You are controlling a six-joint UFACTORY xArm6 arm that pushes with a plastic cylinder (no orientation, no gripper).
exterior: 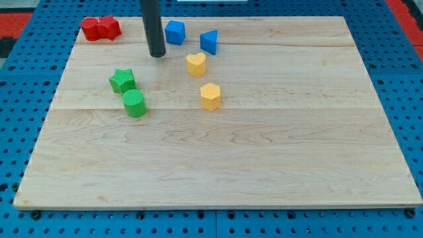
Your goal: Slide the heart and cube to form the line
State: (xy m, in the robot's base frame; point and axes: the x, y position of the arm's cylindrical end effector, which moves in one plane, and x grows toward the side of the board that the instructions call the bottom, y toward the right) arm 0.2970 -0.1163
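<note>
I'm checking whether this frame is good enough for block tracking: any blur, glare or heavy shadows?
Camera view: lighting is even and soft, with only faint shadows under the blocks, such as the yellow heart; no strong glare on the wooden board; block edges look sharp; my tip is crisp, left of the blue cube.

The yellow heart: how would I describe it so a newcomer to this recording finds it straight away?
Start at the wooden board and go to its top-left quarter, where my tip rests. Just to the view's right of the tip sits the yellow heart, below the two blue blocks. The yellow hexagonal block lies lower; the heart alone has a notched top.
</note>
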